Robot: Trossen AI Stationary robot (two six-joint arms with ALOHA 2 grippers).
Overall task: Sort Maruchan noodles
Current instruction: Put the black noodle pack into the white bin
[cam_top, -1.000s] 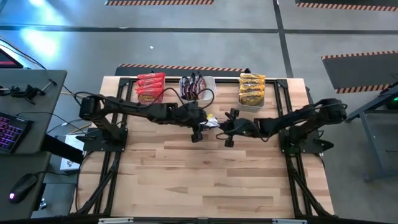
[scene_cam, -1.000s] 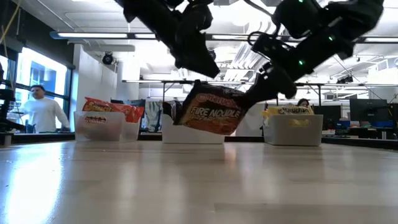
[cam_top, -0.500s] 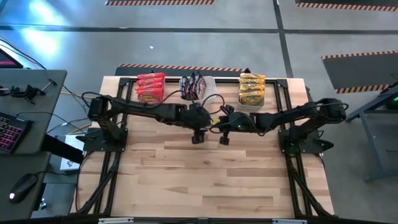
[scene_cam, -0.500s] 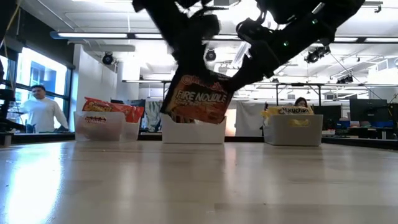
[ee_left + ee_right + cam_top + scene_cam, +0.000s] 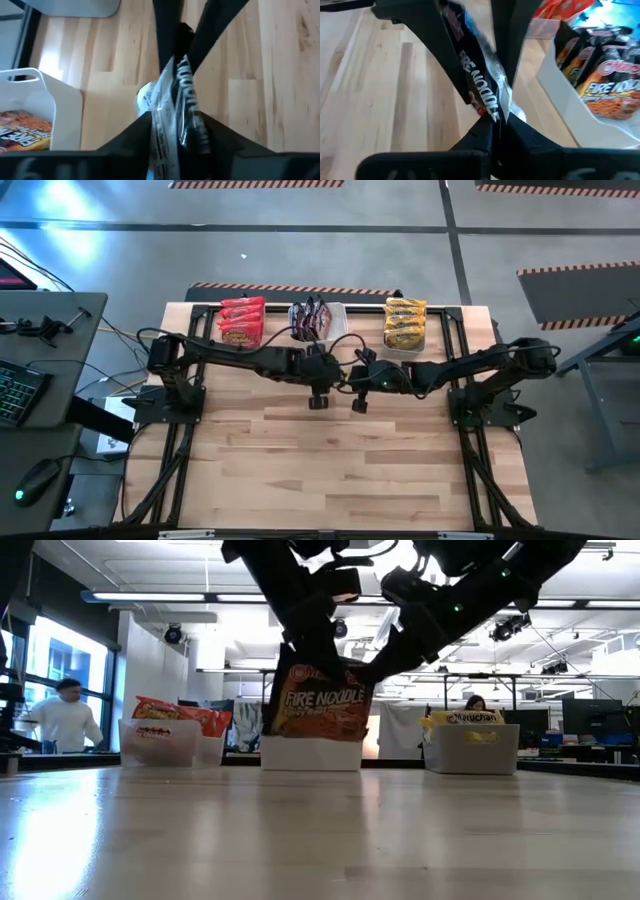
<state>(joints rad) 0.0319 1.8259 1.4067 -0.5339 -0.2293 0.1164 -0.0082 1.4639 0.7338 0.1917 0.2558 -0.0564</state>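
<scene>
One dark brown "Fire Noodle" packet (image 5: 318,705) hangs upright above the table's middle, between my two arms. My left gripper (image 5: 176,134) comes from the table's left and is closing on it from above. My right gripper (image 5: 495,127) comes from the table's right and is shut on the same packet. In the high view the packet (image 5: 340,373) shows only as a sliver between the two grippers. Other Maruchan noodles lie in three tubs along the far edge: red (image 5: 241,322), dark (image 5: 316,320), yellow (image 5: 405,323). My left gripper has the packet's upper part (image 5: 172,112) between its two fingers (image 5: 142,131), still apart and not yet pinching it. It slants down from the table's left. The packet hangs below it, clear of the table. My right gripper pinches the packet's edge near the upper right corner (image 5: 499,107) between its two fingers (image 5: 480,131), slanting down from the table's right. The packet stands edge-on in the wrist view and hangs clear of the table.
The three clear tubs (image 5: 165,740) (image 5: 310,752) (image 5: 470,747) stand in a row at the far edge, the dark-packet tub (image 5: 570,100) straight behind the grippers. Bare wooden table (image 5: 330,460) lies on the near side. A person (image 5: 60,720) stands in the room beyond.
The packet has gone a little up and toward the table's left, and has turned from tilted to upright. My right gripper has gone up and leftward with it. My left gripper has tipped further down over the packet's top.
</scene>
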